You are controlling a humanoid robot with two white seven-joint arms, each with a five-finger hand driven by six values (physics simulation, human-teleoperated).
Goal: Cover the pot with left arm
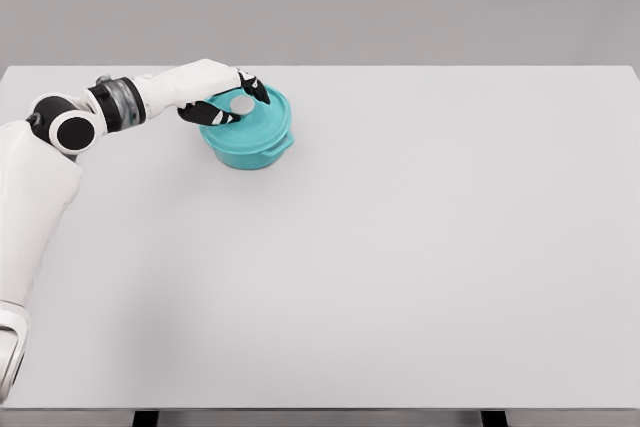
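A teal pot (250, 137) stood on the white tabletop (400, 247), in the far left portion of the surface and close to the far edge. A matching teal lid (262, 119) sat on top of the pot and appeared level with the rim, closing the opening. The interior of the pot was hidden by the lid, so its contents could not be determined. A small pale round knob (243, 105) rose from the centre of the lid. A short handle projected from the pot wall on the right side.

The left arm entered from the lower left, rose along the left edge, and bent at the elbow towards the pot. The left robot hand (225, 97) was positioned over the left part of the lid. Its dark fingers (212, 114) were curled loosely on either side of the knob, one group in front and one behind. Whether the fingertips actually pressed on the knob could not be determined from this view.
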